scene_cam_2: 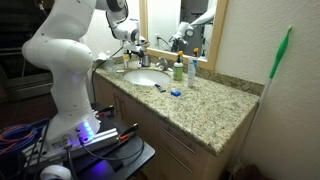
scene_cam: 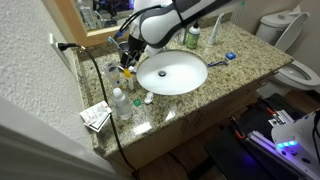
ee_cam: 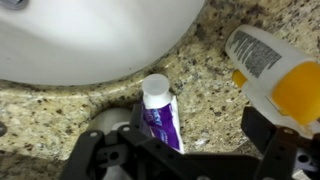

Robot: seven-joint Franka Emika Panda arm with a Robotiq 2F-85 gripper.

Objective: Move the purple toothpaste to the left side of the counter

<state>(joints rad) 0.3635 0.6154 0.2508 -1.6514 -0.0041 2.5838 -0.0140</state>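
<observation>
The purple toothpaste [ee_cam: 160, 122] has a white cap and lies on the speckled granite counter [ee_cam: 205, 100], its cap pointing at the white sink basin [ee_cam: 90, 40]. My gripper [ee_cam: 185, 145] is open just above it. The tube sits between the fingers, close to the left one in the picture. In both exterior views my gripper [scene_cam: 128, 55] [scene_cam_2: 135, 50] hangs low over the counter [scene_cam: 250, 50] [scene_cam_2: 210, 110] beside the sink [scene_cam: 172, 72] [scene_cam_2: 145, 77], by the wall with the outlet. The tube is hidden there by the gripper.
A white bottle with a yellow-orange top stands close beside the right finger. Clear bottles [scene_cam: 120, 100] and a small box [scene_cam: 96, 116] crowd the counter end. A green-and-white bottle [scene_cam: 193, 35] [scene_cam_2: 179, 70], a small blue item [scene_cam: 230, 56] [scene_cam_2: 175, 92] and a razor [scene_cam: 215, 63] lie past the sink.
</observation>
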